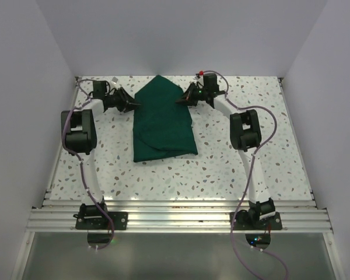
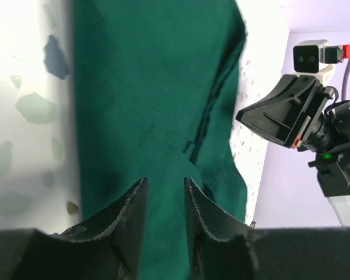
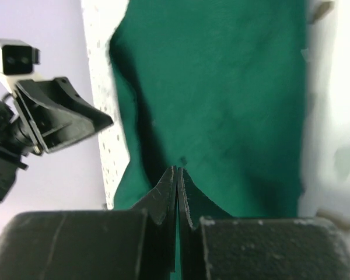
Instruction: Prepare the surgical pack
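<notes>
The surgical pack (image 1: 163,125) lies folded on the tabletop (image 1: 233,169), its far end tapering to a point. My left gripper (image 1: 134,105) stands partly parted at the pack's left edge, clamping nothing I can see. My right gripper (image 1: 178,101) is clenched at its right edge, and speckled surface shows on every side of the pack, widest on the right side.

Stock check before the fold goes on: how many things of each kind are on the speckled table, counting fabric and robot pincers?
Dark green drape: 1
Pincers: 2, the left pincer with its jaws apart, the right pincer with its jaws together
Total: 3
</notes>
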